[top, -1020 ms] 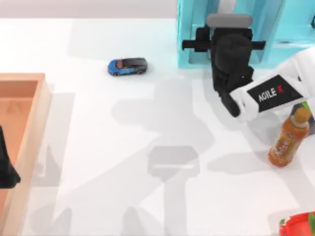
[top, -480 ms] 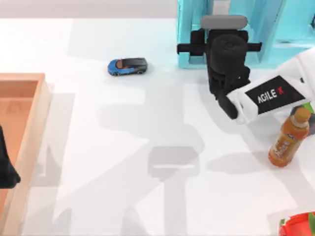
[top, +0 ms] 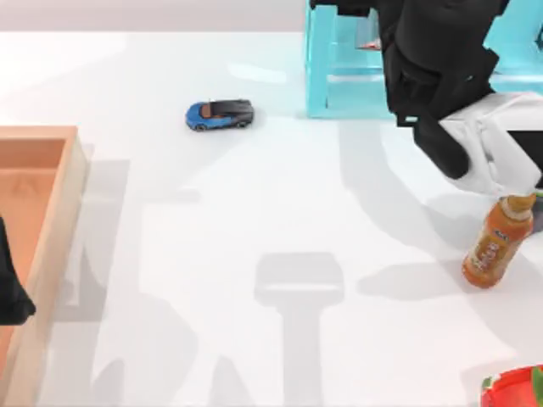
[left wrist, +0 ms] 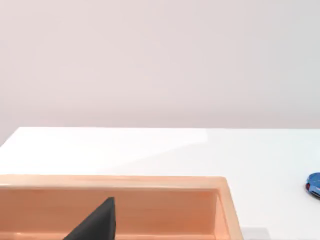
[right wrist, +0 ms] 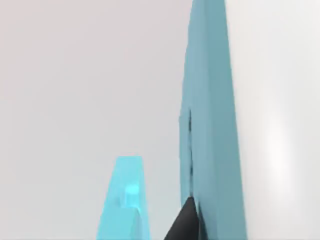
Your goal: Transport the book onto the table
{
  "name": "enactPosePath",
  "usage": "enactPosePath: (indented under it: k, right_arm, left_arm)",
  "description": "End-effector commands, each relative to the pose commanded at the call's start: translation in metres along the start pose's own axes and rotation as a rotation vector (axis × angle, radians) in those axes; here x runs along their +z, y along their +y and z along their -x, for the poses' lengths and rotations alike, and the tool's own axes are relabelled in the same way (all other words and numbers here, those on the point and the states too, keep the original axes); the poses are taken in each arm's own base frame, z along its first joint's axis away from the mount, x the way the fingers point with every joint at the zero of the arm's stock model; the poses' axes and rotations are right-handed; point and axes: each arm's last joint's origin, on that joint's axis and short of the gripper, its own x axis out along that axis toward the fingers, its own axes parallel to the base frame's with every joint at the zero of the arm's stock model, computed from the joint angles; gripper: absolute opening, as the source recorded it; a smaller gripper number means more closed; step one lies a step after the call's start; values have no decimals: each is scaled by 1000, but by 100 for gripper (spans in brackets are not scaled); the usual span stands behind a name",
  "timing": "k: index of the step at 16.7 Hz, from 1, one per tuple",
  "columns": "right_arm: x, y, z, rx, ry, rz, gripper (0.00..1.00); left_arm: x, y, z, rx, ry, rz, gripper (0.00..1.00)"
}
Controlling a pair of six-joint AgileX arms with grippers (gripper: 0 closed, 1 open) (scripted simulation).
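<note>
In the right wrist view the teal-blue book [right wrist: 212,115] stands edge-on, close up against the plain wall. My right gripper [right wrist: 197,227] is shut on its lower edge, one dark fingertip [right wrist: 187,220] pressed to the cover. From above, my right arm [top: 441,59] is raised high over the turquoise shelf unit [top: 339,80] at the back right and hides the book. The white table [top: 254,212] spreads below. My left gripper [top: 10,288] is parked at the left edge over the wooden tray.
A blue toy car [top: 220,114] sits at the back centre, left of the shelf. The orange-brown tray [top: 59,212] lies along the left edge. An orange bottle [top: 496,242] stands at the right, and a red object [top: 513,390] is at the front right corner.
My right arm has risen sharply and shifted toward the back over the shelf, looming larger from above. The left arm, car and bottle have not moved.
</note>
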Motion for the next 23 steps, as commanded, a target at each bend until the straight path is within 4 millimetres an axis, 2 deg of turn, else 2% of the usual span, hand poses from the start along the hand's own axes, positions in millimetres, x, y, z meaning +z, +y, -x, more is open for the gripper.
enactPosePath:
  k: [2,3,5,7,14,18,20,23]
  right_arm:
    - [32,-10,27,-20,-20,-16,0]
    - [38,-14,41,-25,-5,-8,0]
    - [38,-18,67,-27,43,25,0]
    - [34,-18,85,-17,85,55,0]
    - [29,-15,89,-12,103,81,0]
    - [15,16,100,38,128,257,0]
    - [-1,39,112,85,152,430,0]
    - [-30,73,142,190,179,787,0]
  left_arm:
    - [0,0,0,0,0,0,100]
    - [0,0,0,0,0,0,100]
    - [0,0,0,0,0,0,100]
    - [0,0,0,0,0,0,100]
    - [0,0,0,0,0,0,100]
    - [0,0,0,0,0,0,100]
    - [0,0,0,0,0,0,100]
    - [0,0,0,0,0,0,100]
